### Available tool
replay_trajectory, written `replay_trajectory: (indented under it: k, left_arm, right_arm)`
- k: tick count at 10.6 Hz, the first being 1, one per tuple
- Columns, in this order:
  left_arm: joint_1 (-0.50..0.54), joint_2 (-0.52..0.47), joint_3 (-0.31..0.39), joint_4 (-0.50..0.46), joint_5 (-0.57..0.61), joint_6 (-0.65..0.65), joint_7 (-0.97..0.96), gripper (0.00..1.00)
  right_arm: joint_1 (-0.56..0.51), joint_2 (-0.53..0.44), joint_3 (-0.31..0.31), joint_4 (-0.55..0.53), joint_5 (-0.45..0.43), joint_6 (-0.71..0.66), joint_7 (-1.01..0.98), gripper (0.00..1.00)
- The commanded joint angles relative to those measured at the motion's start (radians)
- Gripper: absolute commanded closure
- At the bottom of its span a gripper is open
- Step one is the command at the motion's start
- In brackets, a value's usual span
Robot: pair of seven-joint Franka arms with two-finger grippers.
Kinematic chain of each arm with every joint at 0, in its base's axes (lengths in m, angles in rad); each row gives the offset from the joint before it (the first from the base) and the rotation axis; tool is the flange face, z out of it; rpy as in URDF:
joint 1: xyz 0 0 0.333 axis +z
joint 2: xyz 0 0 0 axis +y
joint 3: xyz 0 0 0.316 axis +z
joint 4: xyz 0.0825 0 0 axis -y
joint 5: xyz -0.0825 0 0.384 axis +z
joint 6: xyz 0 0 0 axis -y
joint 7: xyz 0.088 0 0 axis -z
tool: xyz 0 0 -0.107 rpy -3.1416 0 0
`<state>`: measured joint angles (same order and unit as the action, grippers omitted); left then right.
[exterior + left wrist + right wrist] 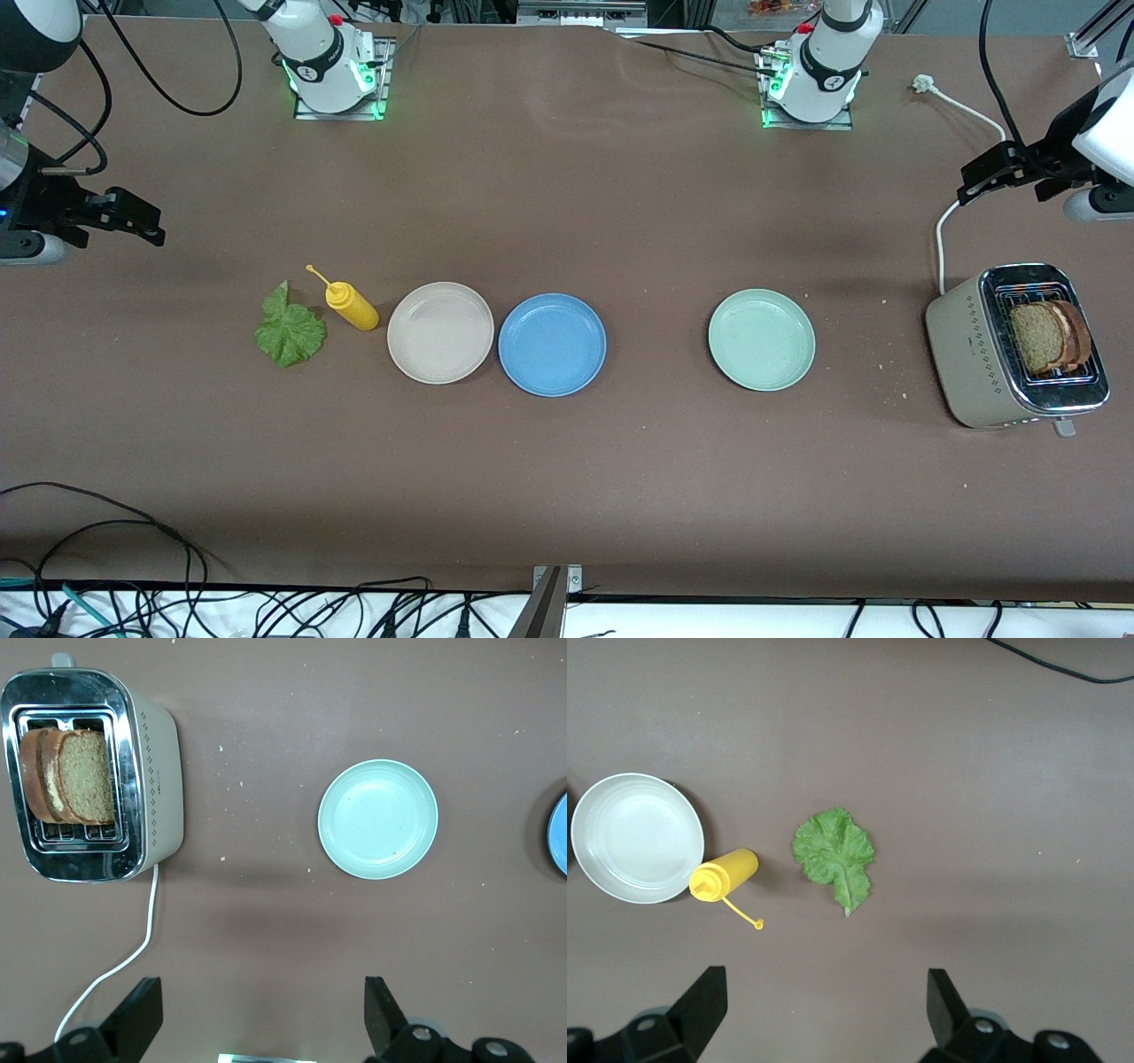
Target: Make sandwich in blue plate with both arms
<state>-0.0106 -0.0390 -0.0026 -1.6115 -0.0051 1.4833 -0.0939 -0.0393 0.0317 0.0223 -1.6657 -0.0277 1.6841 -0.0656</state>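
Front view notes: nothing is assembled yet — the blue plate (552,345) is lying bare near the middle of the desk (567,496), touching or almost touching the beige plate (440,332) on the side toward the right arm's end. A pale green plate (761,339) is sitting well apart, toward the left arm's end.

Both bread slices (1051,337) are standing on edge together in the toaster (1014,346) at the left arm's end of the desk. The lettuce leaf (289,330) is lying flat toward the right arm's end, just beside a yellow squeeze bottle (349,303) that is resting on its side between leaf and beige plate.

Left claw (990,177) is hanging over bare desk near the toaster's white cord (941,244), fingers spread wide, gripping nothing. Right claw (133,217) is hanging over bare desk at its own end, fingers likewise apart and empty; the right wrist view is looking straight down on leaf, bottle and beige plate.

Judgement: the opening step is in hand — both arms are poised, no ingredient fetched. Next move is likely calling for the left claw to come down over the toaster slot and pinch one slice by its upper edge, lifting straight up so the second slice is not dragged along, then carrying it to the blue plate. The leaf, thin and flat on the desk, will probably need a low pinch at its ruffled edge.
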Motion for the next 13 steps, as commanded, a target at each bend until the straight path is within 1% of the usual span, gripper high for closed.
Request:
replay_trajectory:
  k: [1, 13]
  left_arm:
    - [0.003, 0.022, 0.000, 0.044, -0.007, -0.026, -0.003, 0.00]
    - [0.003, 0.025, 0.000, 0.045, -0.007, -0.026, -0.006, 0.00]
  right_arm:
    - [-0.002, -0.013, 0.002, -0.003, 0.014, 0.003, 0.007, 0.00]
    - [-0.002, -0.007, 0.001, 0.015, 0.005, 0.000, -0.003, 0.00]
